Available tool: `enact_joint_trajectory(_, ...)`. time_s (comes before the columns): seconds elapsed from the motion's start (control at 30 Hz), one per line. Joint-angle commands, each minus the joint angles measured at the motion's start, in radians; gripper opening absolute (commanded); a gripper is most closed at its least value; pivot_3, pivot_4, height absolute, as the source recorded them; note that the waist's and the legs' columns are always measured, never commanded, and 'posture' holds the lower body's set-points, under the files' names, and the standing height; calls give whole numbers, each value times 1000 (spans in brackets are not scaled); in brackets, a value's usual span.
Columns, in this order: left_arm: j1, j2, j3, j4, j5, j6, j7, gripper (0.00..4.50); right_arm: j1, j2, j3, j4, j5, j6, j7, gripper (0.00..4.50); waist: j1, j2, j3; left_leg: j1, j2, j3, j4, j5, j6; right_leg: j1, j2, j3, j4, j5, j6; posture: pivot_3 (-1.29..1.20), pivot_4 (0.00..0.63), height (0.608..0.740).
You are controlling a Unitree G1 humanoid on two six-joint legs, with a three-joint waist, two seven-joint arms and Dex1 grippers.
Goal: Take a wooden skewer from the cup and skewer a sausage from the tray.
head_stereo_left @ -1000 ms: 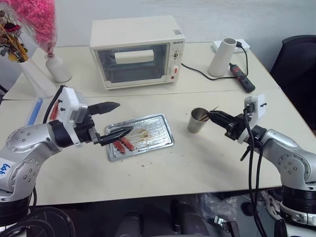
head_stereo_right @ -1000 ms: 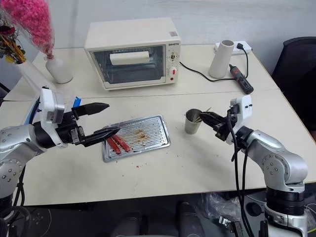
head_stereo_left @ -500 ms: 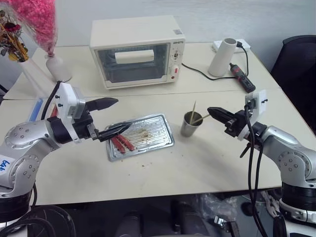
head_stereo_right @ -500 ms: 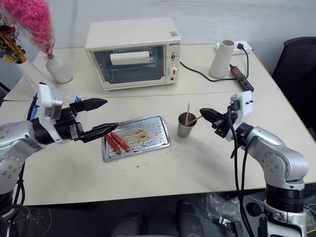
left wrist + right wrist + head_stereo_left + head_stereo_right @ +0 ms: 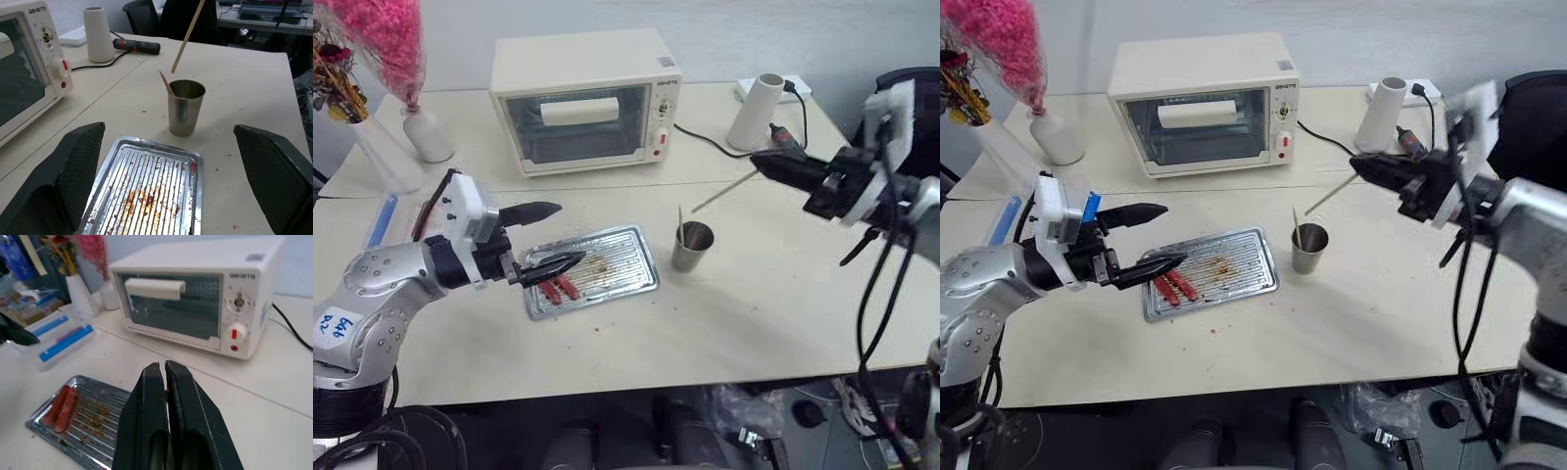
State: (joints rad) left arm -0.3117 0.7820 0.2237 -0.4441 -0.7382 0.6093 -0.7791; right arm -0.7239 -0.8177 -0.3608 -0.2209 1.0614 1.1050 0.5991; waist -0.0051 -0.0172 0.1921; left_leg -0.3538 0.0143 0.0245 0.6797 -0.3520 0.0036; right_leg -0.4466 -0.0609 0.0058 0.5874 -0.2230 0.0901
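Note:
My right gripper (image 5: 761,163) hangs raised above the table to the right of the cup, shut on a wooden skewer (image 5: 724,191) that slants down and left, its lower end clear above the cup's rim. The steel cup (image 5: 692,245) stands upright beside the tray's right end, with another skewer (image 5: 680,220) still in it. On the ribbed metal tray (image 5: 619,257) two red sausages (image 5: 558,287) lie at the left end. My left gripper (image 5: 551,238) is open, level over that left end, above the sausages. The left wrist view shows the cup (image 5: 183,110) between its fingers (image 5: 73,171).
A white toaster oven (image 5: 582,98) stands behind the tray. A white cylinder (image 5: 752,113) and a black-and-red tool (image 5: 783,142) are at the back right. A vase of pink flowers (image 5: 423,132) and a clear box with blue clips (image 5: 386,215) are on the left.
My right gripper has risen from the cup's rim, drawing one skewer out with it. The cup has shifted a little towards the tray and stands upright. The left gripper has moved a little to the right.

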Motion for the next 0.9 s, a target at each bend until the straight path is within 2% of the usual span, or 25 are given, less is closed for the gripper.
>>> enact_joint_trajectory(0.03,-20,-23,-9,-37,-5,-24,0,4500,-112,50,-48,87,218,119,-90,63,-2,0,0,0,0,1,0,0,0,0,0,0,0,0,0,0,150,740)
enact_joint_trajectory(0.2,-39,-57,-29,-54,-11,-18,16,4500,-148,180,-26,139,490,146,-326,63,-2,0,0,0,1,0,0,0,0,0,-1,1,1,0,0,0,150,740)
enact_joint_trajectory(0.33,-57,-88,-42,-65,-12,-23,32,4500,-117,249,30,142,740,69,-531,63,-1,0,0,-3,1,-2,0,0,0,-1,-2,1,4,0,1,0,150,740)
enact_joint_trajectory(0.43,-76,-113,-48,-77,-27,-17,44,4500,-94,271,85,119,871,5,-632,63,0,0,0,-4,1,-2,0,0,0,-1,-3,0,2,1,1,0,150,740)
enact_joint_trajectory(0.57,-102,-137,-68,-84,-28,-11,52,4500,-75,320,113,100,911,-29,-684,63,0,0,0,-6,0,-3,0,0,0,-2,-2,0,1,1,1,0,150,740)
enact_joint_trajectory(0.9,-144,-173,-78,-83,-37,-4,71,4500,22,357,129,55,911,-51,-707,63,-1,0,0,-6,0,-3,1,0,0,-2,-1,0,1,1,2,0,150,740)
